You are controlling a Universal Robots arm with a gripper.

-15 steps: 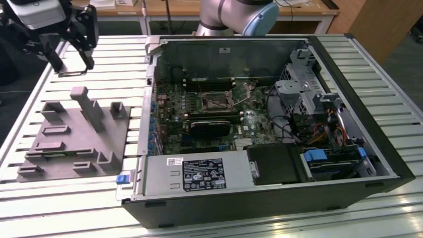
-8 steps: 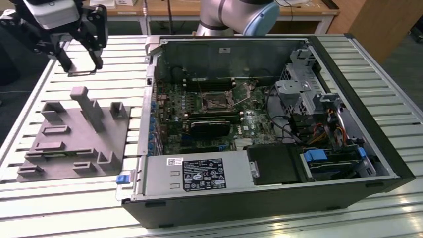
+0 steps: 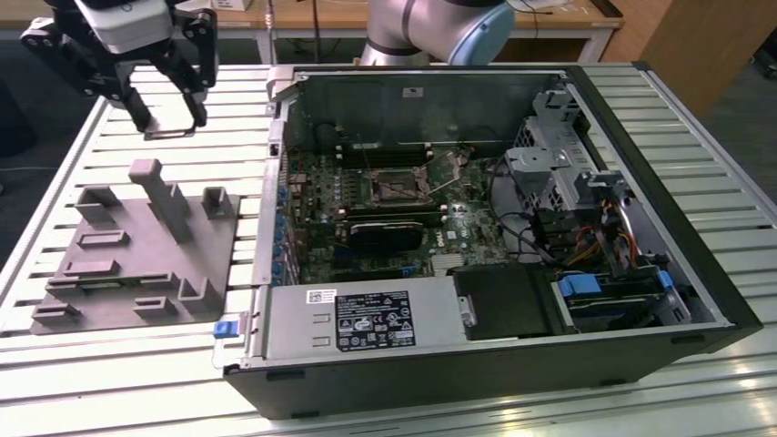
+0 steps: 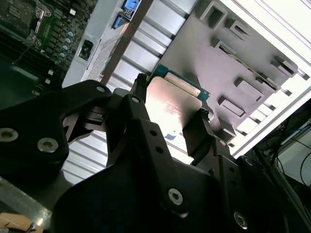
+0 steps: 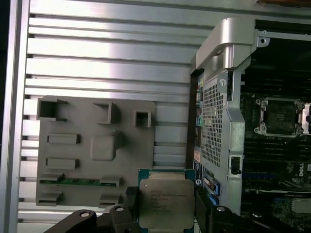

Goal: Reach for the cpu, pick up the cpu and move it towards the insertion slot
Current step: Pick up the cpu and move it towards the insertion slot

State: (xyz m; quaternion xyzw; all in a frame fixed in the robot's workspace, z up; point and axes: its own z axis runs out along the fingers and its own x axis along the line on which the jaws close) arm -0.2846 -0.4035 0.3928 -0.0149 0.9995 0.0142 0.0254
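Note:
My gripper (image 3: 167, 123) hangs high over the slatted table at the exterior view's left, above the grey fixture and outside the computer case. It is shut on the cpu (image 5: 166, 201), a flat square chip with a silvery top and a thin green rim. In both wrist views a black finger presses on each of two opposite edges, and the cpu (image 4: 172, 104) is clear of the fixture below. The insertion slot (image 3: 395, 188), a silver-framed square socket with a dark centre, lies on the motherboard inside the open case. In the first wrist view the insertion slot (image 5: 282, 116) sits beyond the case wall.
A grey plastic fixture (image 3: 134, 264) with upright blocks lies on the slatted table (image 3: 182, 364) under and in front of the gripper. The open computer case (image 3: 680, 273) has a raised metal side wall (image 5: 218, 107) between gripper and socket. A black cooler block (image 3: 382, 235) sits just in front of the socket.

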